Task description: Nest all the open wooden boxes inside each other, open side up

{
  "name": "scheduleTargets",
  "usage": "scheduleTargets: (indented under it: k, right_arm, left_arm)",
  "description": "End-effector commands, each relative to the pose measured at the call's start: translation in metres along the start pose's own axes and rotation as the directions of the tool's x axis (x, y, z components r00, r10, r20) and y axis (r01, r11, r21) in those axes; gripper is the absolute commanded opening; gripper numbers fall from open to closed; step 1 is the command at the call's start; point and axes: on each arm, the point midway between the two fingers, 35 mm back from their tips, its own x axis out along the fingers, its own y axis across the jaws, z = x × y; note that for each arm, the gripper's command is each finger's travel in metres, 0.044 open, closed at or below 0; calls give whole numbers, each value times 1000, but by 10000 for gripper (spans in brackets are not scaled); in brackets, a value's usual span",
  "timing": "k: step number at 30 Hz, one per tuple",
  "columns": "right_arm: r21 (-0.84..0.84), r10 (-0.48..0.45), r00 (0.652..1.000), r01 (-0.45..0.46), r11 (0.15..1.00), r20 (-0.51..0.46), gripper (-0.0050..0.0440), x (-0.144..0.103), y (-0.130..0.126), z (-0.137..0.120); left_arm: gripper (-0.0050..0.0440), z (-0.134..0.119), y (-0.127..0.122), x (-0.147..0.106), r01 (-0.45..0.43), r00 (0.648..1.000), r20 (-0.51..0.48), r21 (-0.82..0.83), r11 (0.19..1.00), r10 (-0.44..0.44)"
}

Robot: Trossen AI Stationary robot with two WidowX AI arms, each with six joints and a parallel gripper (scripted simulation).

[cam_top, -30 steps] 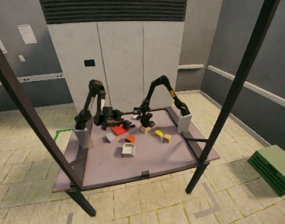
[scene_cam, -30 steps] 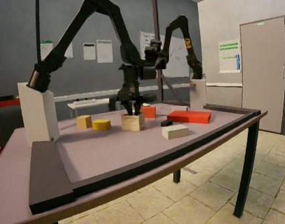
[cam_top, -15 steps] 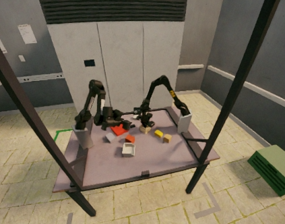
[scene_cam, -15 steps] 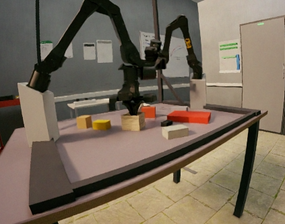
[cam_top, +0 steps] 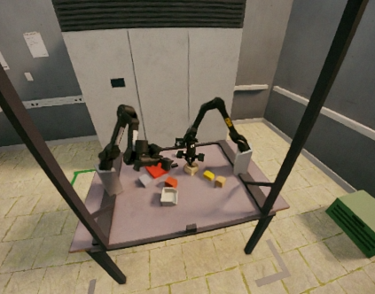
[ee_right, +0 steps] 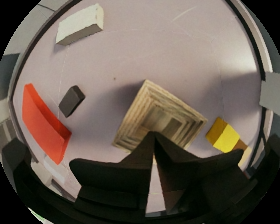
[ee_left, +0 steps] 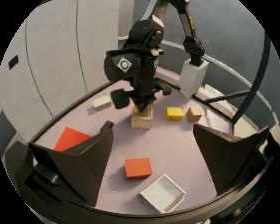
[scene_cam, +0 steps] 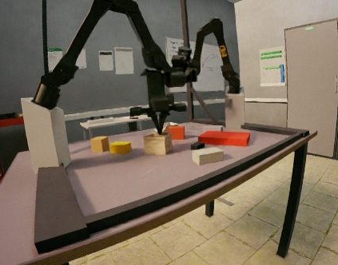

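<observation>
Mauve desk (cam_top: pixel 137 226) (scene_cam: pixel 124 176) (ee_left: pixel 116 145) (ee_right: pixel 156 45), far edge: wooden boxes (cam_top: pixel 191 170) (scene_cam: pixel 157 144) (ee_left: pixel 142 120) (ee_right: pixel 133 125) nested upright, mid-desk toward that edge. Right gripper (cam_top: pixel 191 165) (scene_cam: pixel 160 132) (ee_left: pixel 143 111) (ee_right: pixel 153 135) shut, empty, over them, probably to press them flat. Left gripper (cam_top: pixel 175 165) (ee_left: pixel 153 130) wide open, perhaps parked.

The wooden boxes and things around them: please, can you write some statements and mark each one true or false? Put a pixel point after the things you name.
1. The nested wooden boxes (cam_top: pixel 191 169) (scene_cam: pixel 157 144) (ee_left: pixel 142 120) (ee_right: pixel 136 120) stand open side up. True.
2. The right gripper (scene_cam: pixel 160 132) (ee_right: pixel 153 135) is open wide. False: its fingers are together.
3. The left gripper (ee_left: pixel 154 131) is open. True.
4. The yellow block (cam_top: pixel 208 175) (scene_cam: pixel 120 148) (ee_left: pixel 174 114) (ee_right: pixel 223 135) lies inside the white tray (cam_top: pixel 169 203) (ee_left: pixel 153 201). False: it lies on the table, away from it.
</observation>
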Motion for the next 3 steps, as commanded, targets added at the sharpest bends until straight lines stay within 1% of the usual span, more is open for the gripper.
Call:
scheduleTargets:
  k: [1,3]
  right_arm:
    - [-221,25,1000,-27,975,-12,-5,-16,8,-1]
    - [-322,26,1000,-29,946,-13,-13,-21,8,-2]
  left_arm:
    - [400,0,-1,-1,1,1000,0,0,1000,-1]
    - [400,0,-1,-1,1,1000,0,0,1000,-1]
